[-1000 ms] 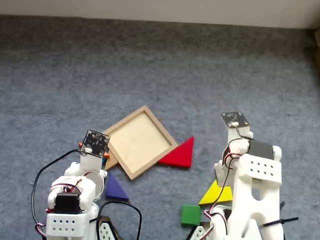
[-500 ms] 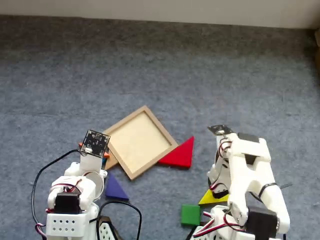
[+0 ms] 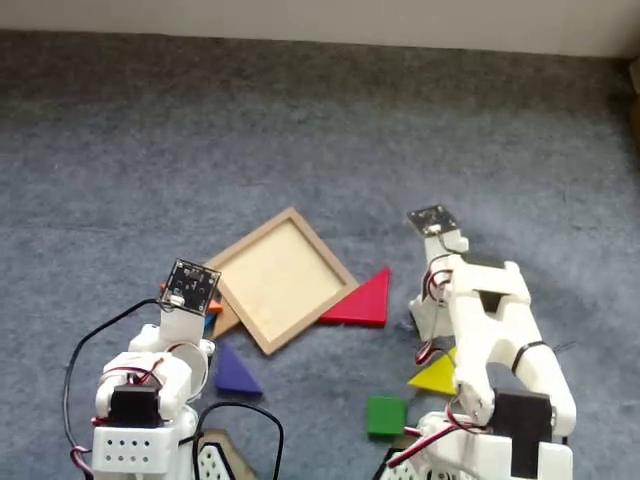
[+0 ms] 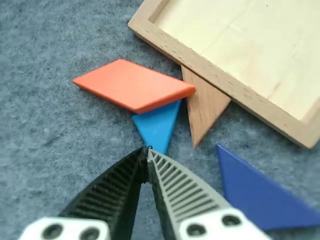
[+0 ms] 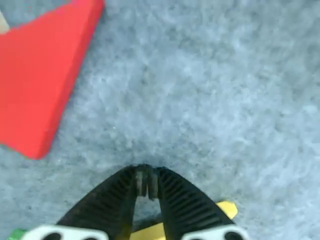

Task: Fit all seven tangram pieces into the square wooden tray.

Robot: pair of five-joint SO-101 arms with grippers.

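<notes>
- Count: one square wooden tray, seven tangram pieces, two arms, two tools.
- Pieces: five triangles, one square, one parallelogram.
- Tray sits mid-counter, turned corner-on like a diamond. Only its bare wood floor shows inside; all seven pieces lie outside it on the grey felt.
- Red triangle: largest in view, just beside the tray's right corner.
- Wood triangle: against the tray's near-left rim, touching it.
- Orange parallelogram: left of the wood triangle, its right tip touching it.
- Light blue triangle: small, touching the parallelogram's near edge, beside the wood triangle.
- Dark blue triangle: near side of the tray, right of the left arm.
- Yellow triangle: near right, partly hidden by the right arm.
- Green square: near and left of the yellow triangle, apart from it.
- Left tool: closed, gripping nothing, tips right at the light blue triangle's near point.
- Right tool: closed, gripping nothing, over bare felt between the red and yellow triangles.
</notes>
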